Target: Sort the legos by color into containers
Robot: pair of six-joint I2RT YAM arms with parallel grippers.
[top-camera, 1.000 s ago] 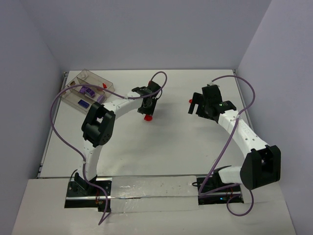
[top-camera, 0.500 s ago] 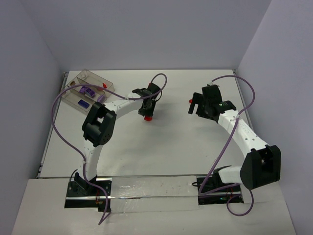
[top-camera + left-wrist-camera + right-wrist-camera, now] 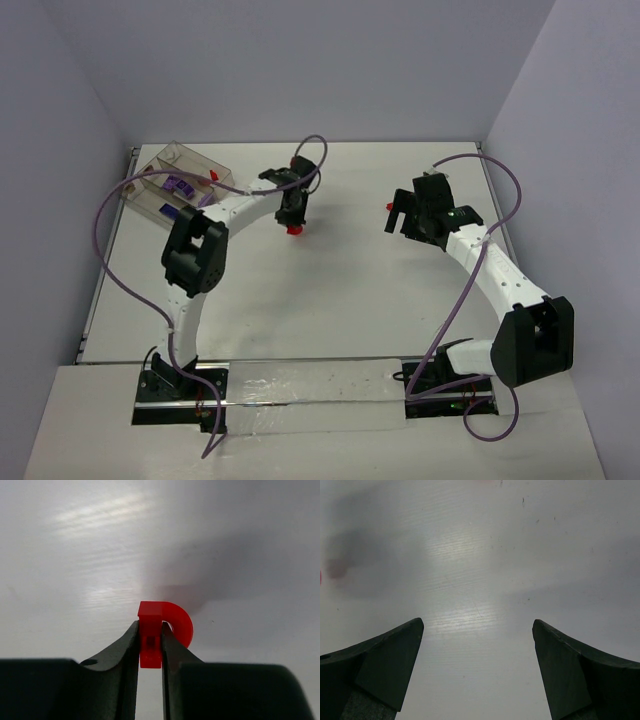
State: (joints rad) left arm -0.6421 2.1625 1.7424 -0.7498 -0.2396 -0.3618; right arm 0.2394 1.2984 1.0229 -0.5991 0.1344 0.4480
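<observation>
Left pincer: jaws narrow, clamped on the red rounded plastic brick. The fingers grip its straight flat leg on both faces. The brick's long axis runs in line with the fingers and projects beyond the tips. Its arch curls away to the right-finger side, with the open hollow facing back toward that fingertip. Whether the brick touches the surface cannot be told.

Clearances: bare white table lies ahead of this pincer, on both sides and behind it. The table's far edge is well beyond the tips. The clear brownish divided plastic tray sits to the pincer's left, near the table's far-left corner and apart from the fingers. It contains two purple studded bricks and a small red piece in separate compartments.

Right pincer: jaws wide apart, nothing between them, only bare table below. It stands well apart, to the right of the left pincer.
</observation>
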